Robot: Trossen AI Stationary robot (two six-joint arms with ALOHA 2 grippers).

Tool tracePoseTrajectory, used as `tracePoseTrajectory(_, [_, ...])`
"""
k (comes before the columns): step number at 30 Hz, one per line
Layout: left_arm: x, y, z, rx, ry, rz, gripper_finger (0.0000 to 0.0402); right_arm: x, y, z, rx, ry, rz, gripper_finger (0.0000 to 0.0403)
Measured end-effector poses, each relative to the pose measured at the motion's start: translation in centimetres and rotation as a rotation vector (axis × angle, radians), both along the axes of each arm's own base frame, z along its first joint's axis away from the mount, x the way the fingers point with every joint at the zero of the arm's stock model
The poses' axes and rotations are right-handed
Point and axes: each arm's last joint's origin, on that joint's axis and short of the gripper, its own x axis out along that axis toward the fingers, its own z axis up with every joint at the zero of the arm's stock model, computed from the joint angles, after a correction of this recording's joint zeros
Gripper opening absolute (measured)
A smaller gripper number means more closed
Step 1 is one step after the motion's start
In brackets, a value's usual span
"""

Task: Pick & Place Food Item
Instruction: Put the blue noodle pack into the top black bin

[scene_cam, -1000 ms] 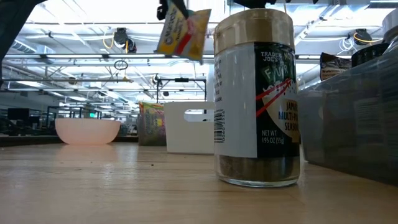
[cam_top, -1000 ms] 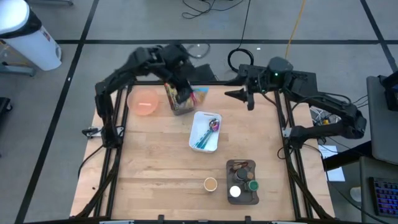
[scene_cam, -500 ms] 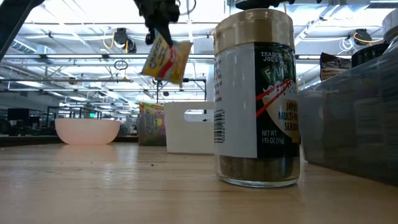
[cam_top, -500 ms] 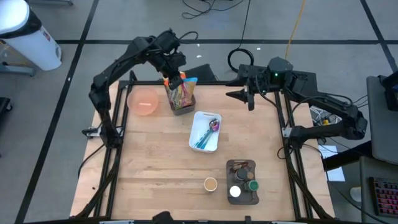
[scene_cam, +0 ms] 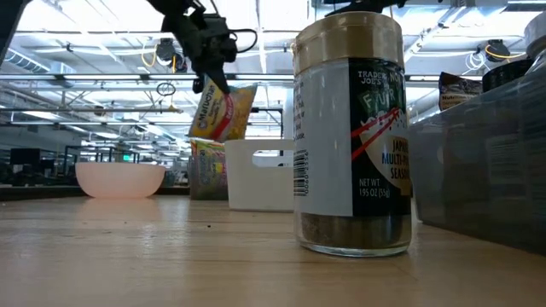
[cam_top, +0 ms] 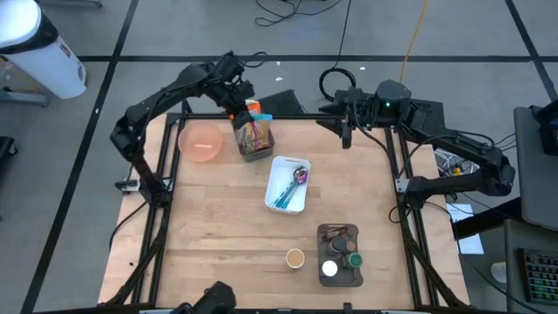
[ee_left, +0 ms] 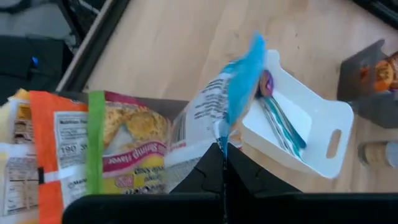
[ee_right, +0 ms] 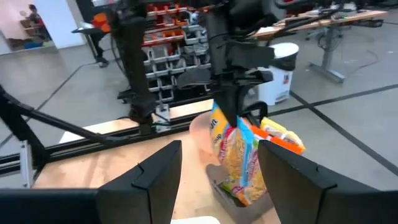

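Lowered since earlier, the crinkly yellow noodle packet [scene_cam: 217, 111] hangs limp below the left gripper's [scene_cam: 207, 75] fingers, clamped on its top seam—light, soft, probably crushable.

Robotics lab: parts shelving [ee_right: 168, 43], workbenches [ee_right: 323, 18], ceiling trusses [scene_cam: 102, 94].

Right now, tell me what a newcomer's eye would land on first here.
Most striking is the noodle packet hanging in the air from the shut left gripper, above the packet bin at the table's far edge, beside the pink bowl. In the low view a tall seasoning jar fills the foreground. The right gripper waits open at the far right edge.
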Motion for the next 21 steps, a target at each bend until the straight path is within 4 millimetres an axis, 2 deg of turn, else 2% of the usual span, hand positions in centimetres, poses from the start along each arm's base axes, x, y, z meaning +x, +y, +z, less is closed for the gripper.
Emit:
tracePoseTrajectory(6, [-1.3,0.2,-1.0,0.012,-0.101,0.05,0.0,0.0,-0.1,0.0,-0.001,0.001,-0.027,0.0202])
tracePoseTrajectory(21, [-1.4,0.2,-6.2,-0.068,-0.1,0.071,0.0,0.0,-0.1,0.2,0.029,-0.025,-0.035,0.0198])
